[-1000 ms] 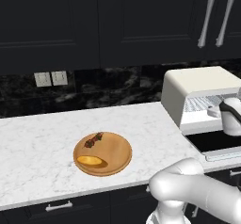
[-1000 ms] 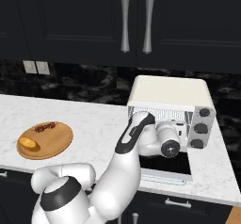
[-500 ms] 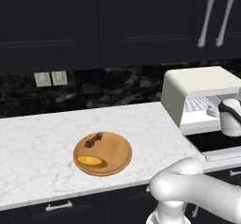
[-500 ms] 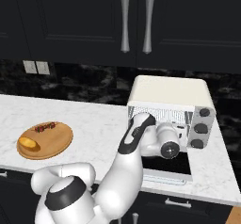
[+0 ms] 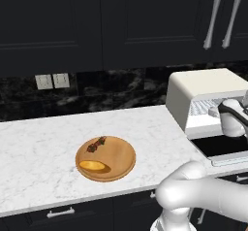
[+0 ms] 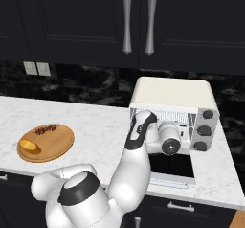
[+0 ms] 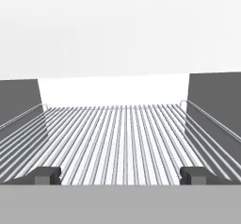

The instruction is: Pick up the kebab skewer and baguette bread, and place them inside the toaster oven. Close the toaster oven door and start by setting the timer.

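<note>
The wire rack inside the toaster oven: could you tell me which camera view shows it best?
The hand view: the wire rack spreads bare between the open gripper tips. Both base views show just a sliver of it inside the toaster oven, partly behind the arm.

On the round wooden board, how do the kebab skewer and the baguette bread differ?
The kebab skewer is thin and dark brown, strung with small chunks; the baguette bread is a thicker, smooth golden-orange loaf. The skewer lies at the board's far edge, the bread at its near left. Both lie flat on the board, apart from each other.
</note>
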